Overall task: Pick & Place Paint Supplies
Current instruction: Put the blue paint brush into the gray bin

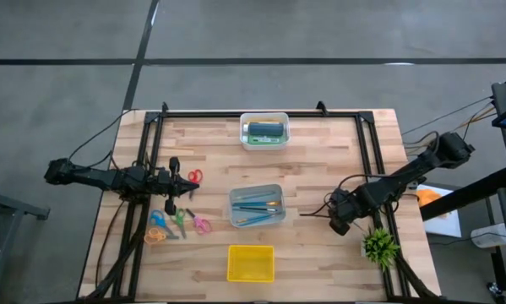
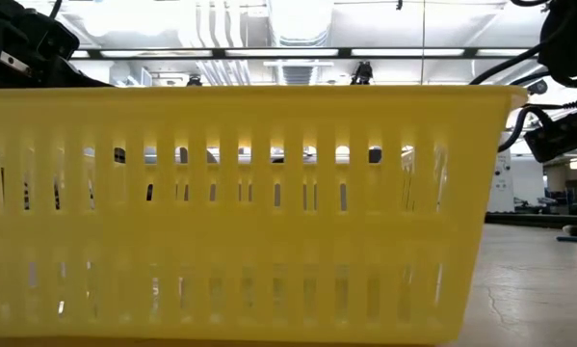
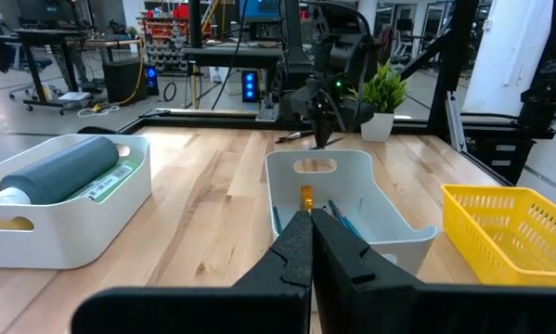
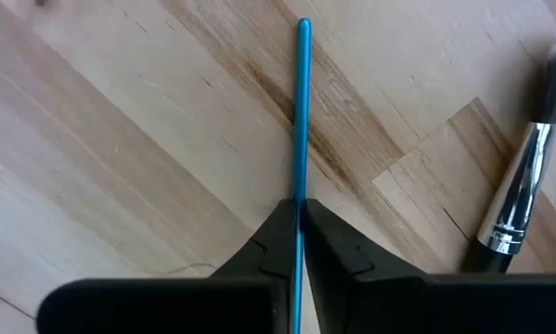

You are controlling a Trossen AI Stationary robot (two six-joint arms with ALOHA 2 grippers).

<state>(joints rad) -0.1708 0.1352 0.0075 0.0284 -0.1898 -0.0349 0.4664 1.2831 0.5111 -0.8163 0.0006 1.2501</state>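
The yellow basket [image 2: 240,212] fills the low view, hiding nearly everything on the table behind it.

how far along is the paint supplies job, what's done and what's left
Well along, it seems. Several brushes already lie in the middle white bin, and tubes sit in the far white bin. In hand: the right claw is shut on a blue brush. Left: a dark-handled brush lies on the table beside it. The left claw waits shut.
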